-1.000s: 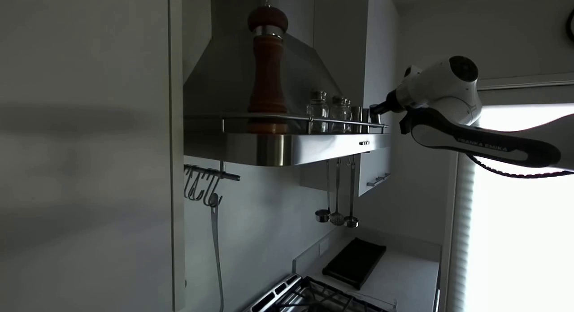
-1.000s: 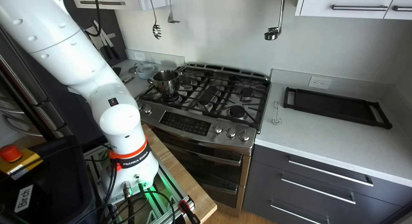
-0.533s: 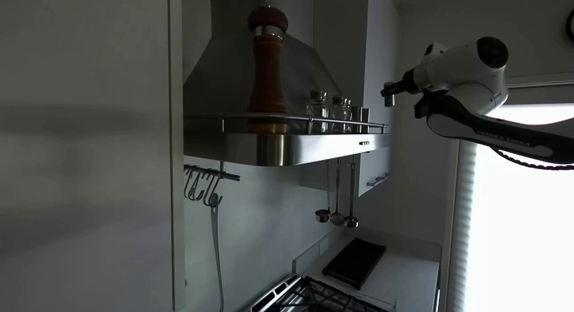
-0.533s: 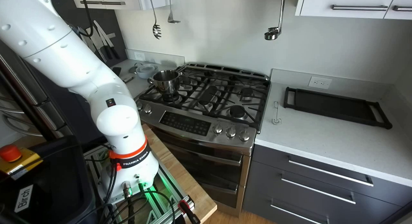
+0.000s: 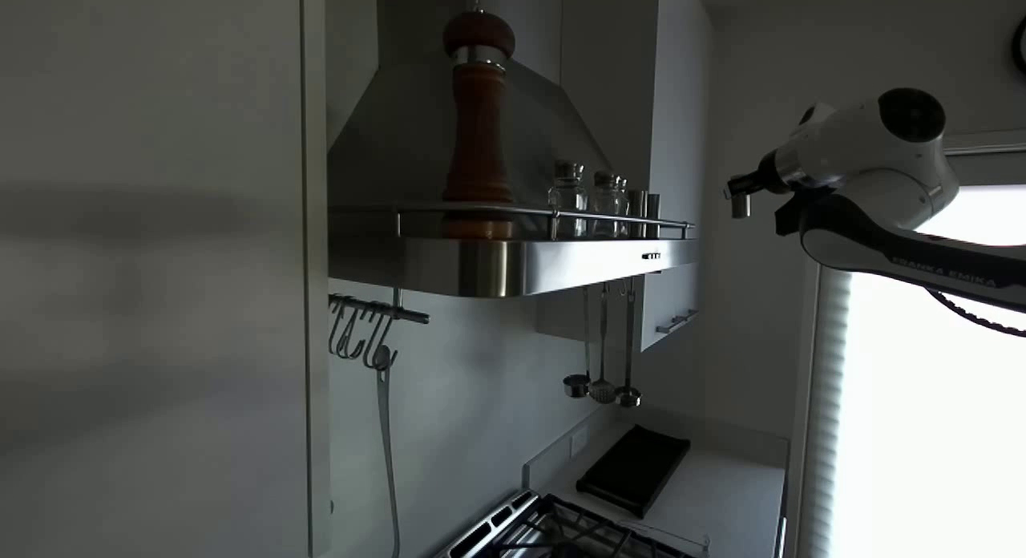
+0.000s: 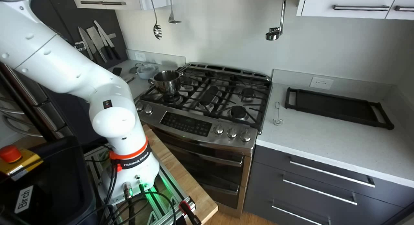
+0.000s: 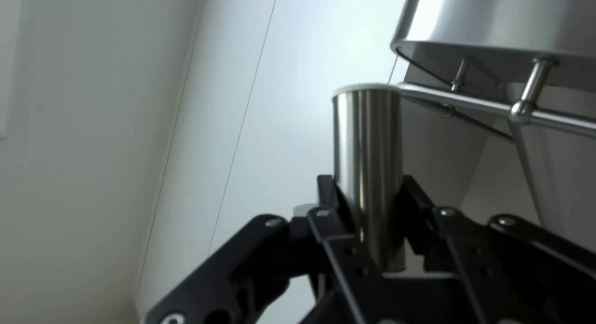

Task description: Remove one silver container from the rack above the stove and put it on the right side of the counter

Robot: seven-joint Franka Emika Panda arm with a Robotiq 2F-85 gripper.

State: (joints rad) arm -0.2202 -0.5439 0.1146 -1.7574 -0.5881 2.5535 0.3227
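Note:
A small silver cylindrical container (image 5: 742, 207) is in my gripper (image 5: 736, 186), off the rack and in the air beyond the hood's end. In the wrist view the container (image 7: 368, 138) stands between both black fingers (image 7: 365, 189), which press on its sides. The rack rail (image 5: 521, 208) runs along the range hood and shows in the wrist view (image 7: 479, 103). Two similar silver containers (image 5: 638, 213) remain behind the rail. The counter right of the stove (image 6: 330, 144) shows in an exterior view. My gripper and the held container are out of that view.
A tall wooden pepper mill (image 5: 479, 133) and several glass jars (image 5: 569, 197) stand on the rack. Ladles (image 5: 628, 396) hang below the hood. A black tray (image 6: 336, 106) and a small whisk (image 6: 277, 116) lie on the right counter. A pot (image 6: 166, 82) sits on the stove (image 6: 210, 99).
My gripper has lifted the silver container off the rack and carried it away from the hood, first up, then lower. The arm's upper links have swung back to the left in an exterior view.

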